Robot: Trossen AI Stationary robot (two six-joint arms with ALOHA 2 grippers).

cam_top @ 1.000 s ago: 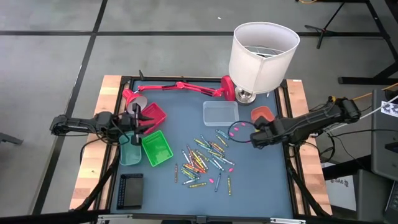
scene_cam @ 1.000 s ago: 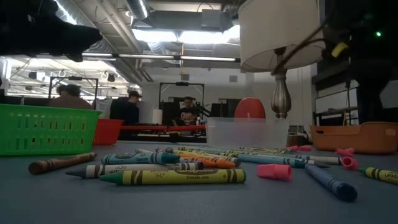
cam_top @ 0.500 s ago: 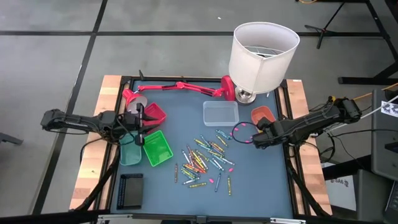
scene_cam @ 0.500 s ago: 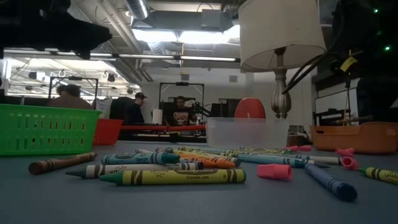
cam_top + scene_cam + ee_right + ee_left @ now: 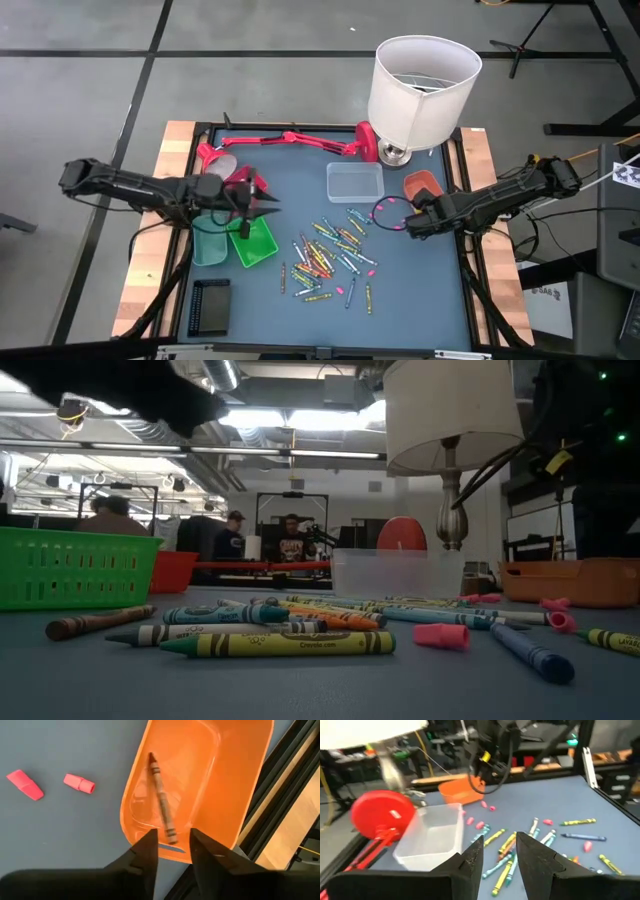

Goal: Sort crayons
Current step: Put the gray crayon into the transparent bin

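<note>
Crayons (image 5: pixel 330 255) lie scattered in a loose heap on the blue-grey table (image 5: pixel 420 300), near its middle, with small pink eraser caps (image 5: pixel 371 272) among them. In the low view a yellow-green crayon (image 5: pixel 278 644) lies nearest the camera, a grey one (image 5: pixel 215 630) just behind it and a brown one (image 5: pixel 98 621) off to one side.

Right gripper (image 5: pixel 172 840): hangs directly over the orange tray (image 5: pixel 235 775) at the table's right edge, fingers parted with nothing between them. A brown crayon (image 5: pixel 161 797) lies loose on the tray floor (its lower end passes behind the finger gap). Two pink eraser caps (image 5: pixel 79 783) rest on the table beside the tray.

Left gripper (image 5: pixel 262 200): reaches in from the left side, over the green tray (image 5: pixel 255 245) and just beside the red tray (image 5: pixel 248 180); its fingers stand apart and hold nothing. The left wrist view looks past them toward the crayon heap, a clear plastic container (image 5: pixel 435 835) and the red lamp base (image 5: pixel 382 812).

Other fixtures: a white-shaded lamp (image 5: pixel 422 85) at the far edge, a red desk lamp (image 5: pixel 285 140) lying on its side, a teal tray (image 5: pixel 208 245) and a black tray (image 5: pixel 210 305) at the near left.
</note>
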